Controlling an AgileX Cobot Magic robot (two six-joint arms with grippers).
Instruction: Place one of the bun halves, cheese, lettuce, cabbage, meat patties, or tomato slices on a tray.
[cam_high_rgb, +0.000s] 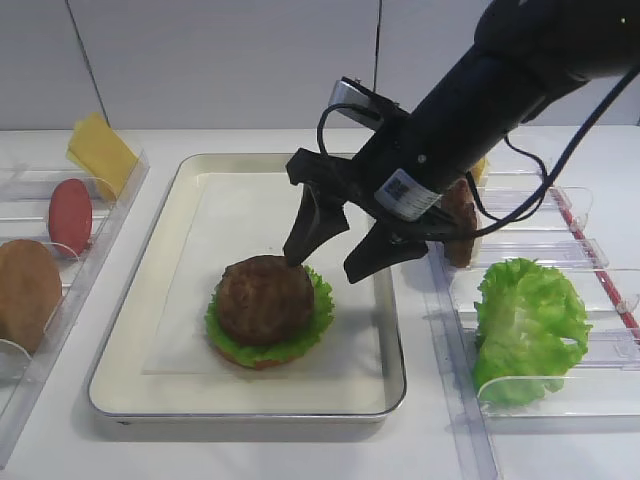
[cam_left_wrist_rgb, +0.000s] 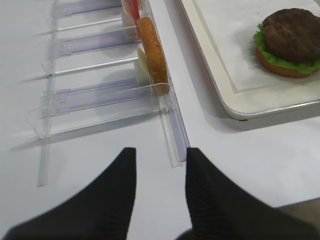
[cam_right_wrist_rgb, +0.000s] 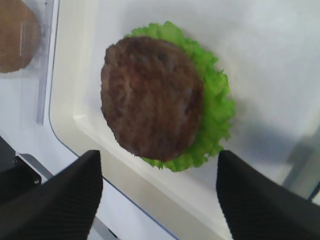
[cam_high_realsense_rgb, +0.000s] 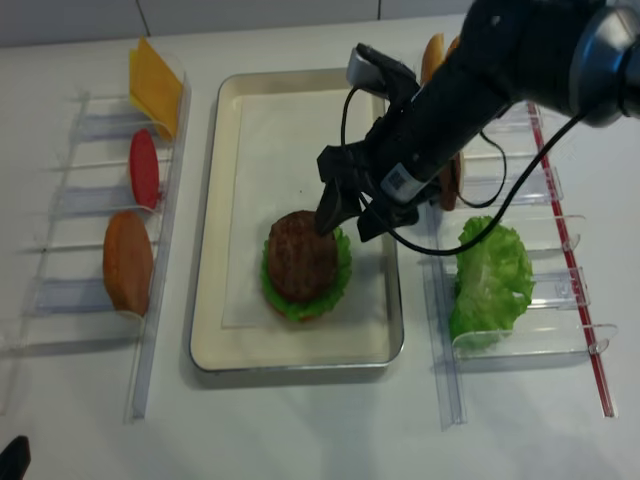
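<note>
one stack: meat patty (cam_high_rgb: 264, 298) lies on lettuce (cam_high_rgb: 318, 300) over a bun half (cam_left_wrist_rgb: 287, 70), all inside the tray (cam_high_rgb: 130, 330), near its front edge.
right claw (cam_high_rgb: 330, 250): jaws wide apart, empty, poised just above and behind the patty; one fingertip (cam_high_rgb: 297, 250) is near the patty's rear edge.
left claw (cam_left_wrist_rgb: 160, 175): over bare table (cam_left_wrist_rgb: 90, 150) beside the left rack (cam_left_wrist_rgb: 100, 95); jaws apart, nothing between them.
remaining stock: cheese (cam_high_rgb: 100, 150), tomato slice (cam_high_rgb: 70, 215) and a bun half (cam_high_rgb: 25, 290) in the left rack; loose lettuce (cam_high_rgb: 525, 330) and a second patty (cam_high_rgb: 462, 225) in the right rack (cam_high_rgb: 560, 300).
risk 1: a sideways retreat may let the near fingertip clip the patty and slide it off the lettuce.
risk 2: the right arm's cable (cam_high_rgb: 545, 180) hangs near the right rack and may snag it.
markings: white label (cam_high_rgb: 405, 192) with a square code on the right arm; no text is legible.
</note>
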